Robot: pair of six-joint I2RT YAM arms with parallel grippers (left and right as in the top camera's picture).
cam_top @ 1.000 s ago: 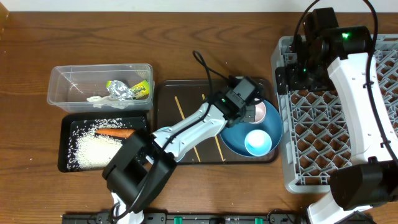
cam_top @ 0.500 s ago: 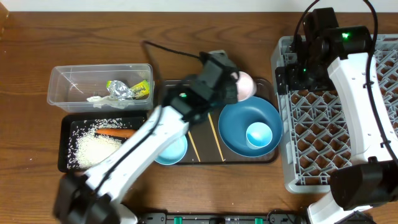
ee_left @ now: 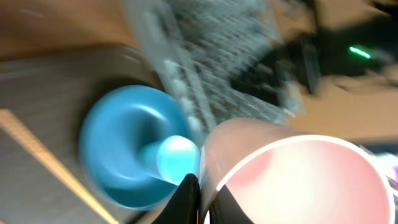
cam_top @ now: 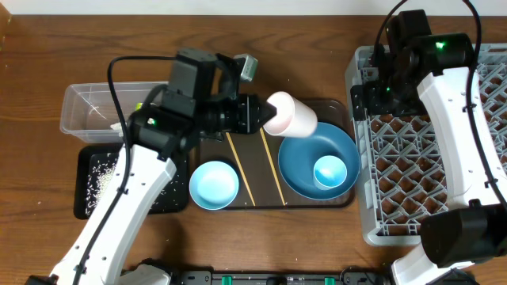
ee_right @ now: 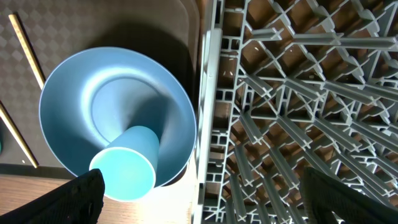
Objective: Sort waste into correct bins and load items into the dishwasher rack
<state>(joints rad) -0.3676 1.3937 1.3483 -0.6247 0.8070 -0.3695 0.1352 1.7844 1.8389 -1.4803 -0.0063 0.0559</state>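
Overhead view: the left gripper [cam_top: 262, 115] is pinched on the rim of the small pink plastic cup [cam_top: 291, 115], holding it on its side above the brown serving tray's [cam_top: 258, 174] back edge. The step in hand looks like loading this cup. The next move calls for carrying it to the large grey lattice dishwasher rack [cam_top: 412, 182] at the desk's right edge, where the right gripper [cam_top: 369, 93] hangs spread wide and empty.

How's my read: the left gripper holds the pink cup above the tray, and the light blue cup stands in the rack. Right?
One part is off. The light blue cup stands in the blue plate on the tray, not in the rack, as the overhead view shows. The left gripper does hold the pink cup above the tray.
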